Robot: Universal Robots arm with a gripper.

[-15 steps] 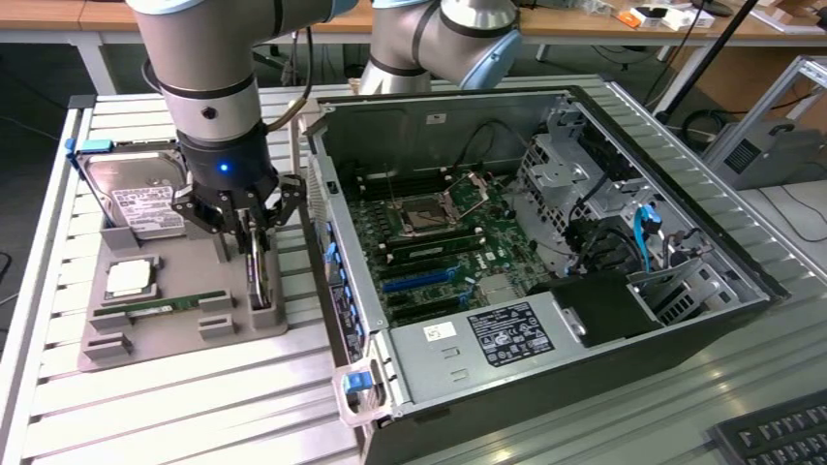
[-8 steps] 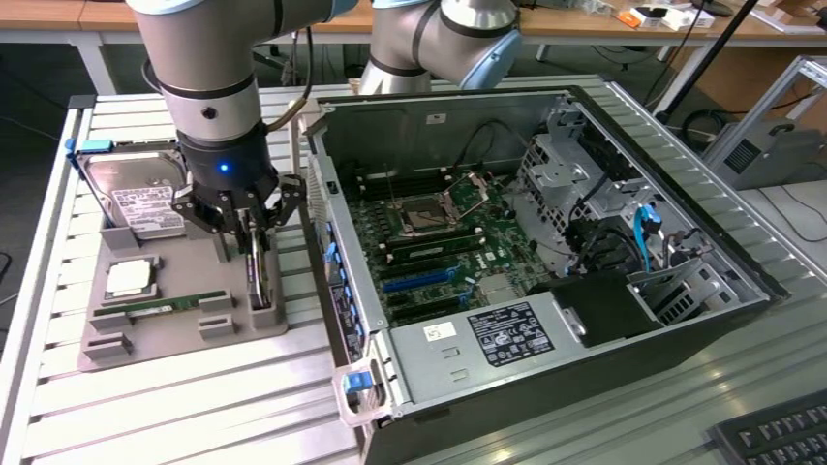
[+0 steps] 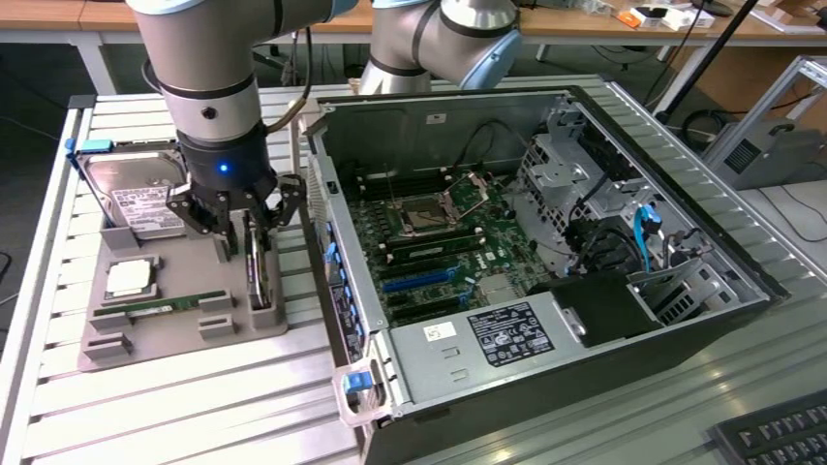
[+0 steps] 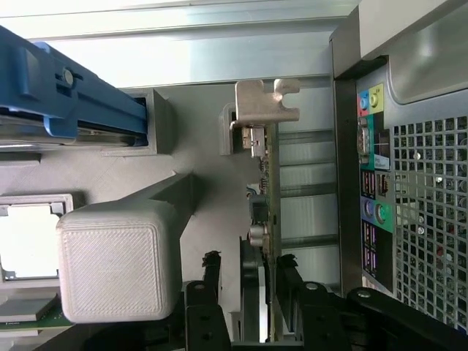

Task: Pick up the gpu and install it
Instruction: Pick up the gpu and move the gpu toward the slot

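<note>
The gpu [image 3: 259, 263] is standing upright on its long edge in a slot of the gray tray [image 3: 168, 341], at the tray's side on the exterior view's right. It's showing as a thin flat card with a dark face and a green board edge. In the wrist view the gpu [image 4: 268, 212] is appearing edge-on, with its silver metal end bracket [image 4: 265, 102] sitting at the far end beside a tray post. It's resting seated in the tray, not lifted out.
</note>
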